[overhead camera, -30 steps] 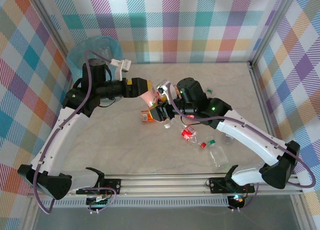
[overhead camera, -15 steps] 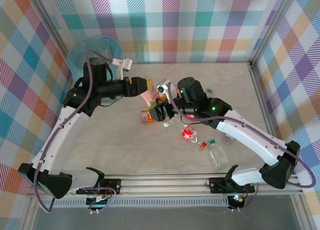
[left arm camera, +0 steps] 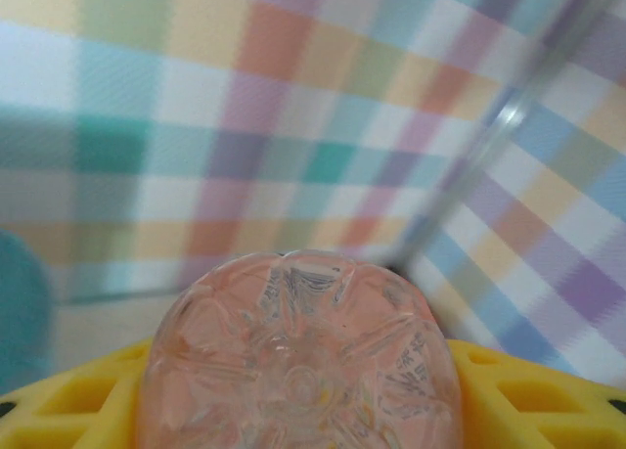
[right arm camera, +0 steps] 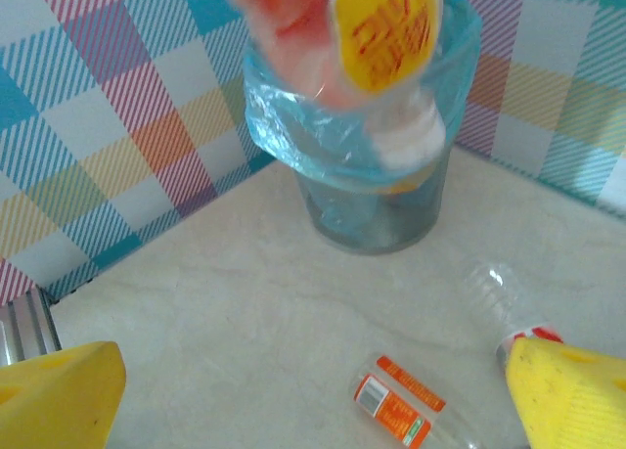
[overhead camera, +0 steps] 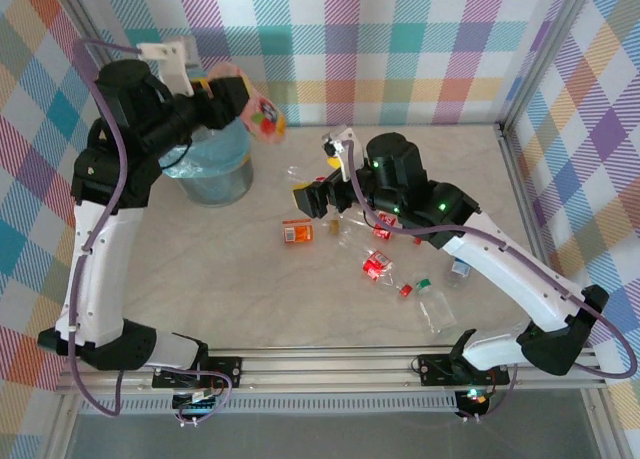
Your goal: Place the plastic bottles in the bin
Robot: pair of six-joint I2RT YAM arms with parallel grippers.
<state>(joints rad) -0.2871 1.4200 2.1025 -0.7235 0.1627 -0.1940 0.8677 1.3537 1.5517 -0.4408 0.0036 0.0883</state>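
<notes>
1. My left claw (overhead camera: pixel 228 91) is clamped on a pink-labelled bottle (overhead camera: pixel 252 107). In the left wrist view the bottle's moulded base faces the camera, and my yellow fingers (left arm camera: pixel 548 395) press against it on both sides.

2. My left arm is raised. Seen from above, the held bottle sits at the 1 o'clock edge of the bin (overhead camera: pixel 215 184), with its yellow-and-red label end pointing toward 4 o'clock. I cannot tell whether it is directly over the opening. In the right wrist view the bottle is blurred and overlaps the bin's upper rim.

3. The bin stands at 10 o'clock on the counter (overhead camera: pixel 200 269), close to the back left corner. A light-blue bag (right arm camera: pixel 293 126) lines it and folds over the rim.

4. My right claw (overhead camera: pixel 317 179) is over the middle of the counter, aimed toward the bin. Its jaws are spread wide apart and hold nothing.

5. Loose bottles lie on the counter, placed here relative to my right claw:
- orange-labelled bottle (overhead camera: pixel 297 232): on its side at 7 o'clock, near.
- clear bottle (overhead camera: pixel 297 173): at 10 o'clock, just beside.
- red-labelled bottle (overhead camera: pixel 377 267): at 5 o'clock, well apart.
- green-capped bottle (overhead camera: pixel 430 304): at 4 o'clock, beyond the red-labelled one.
- blue-capped bottle (overhead camera: pixel 458 269): at 4 o'clock, beside my right forearm.
</notes>
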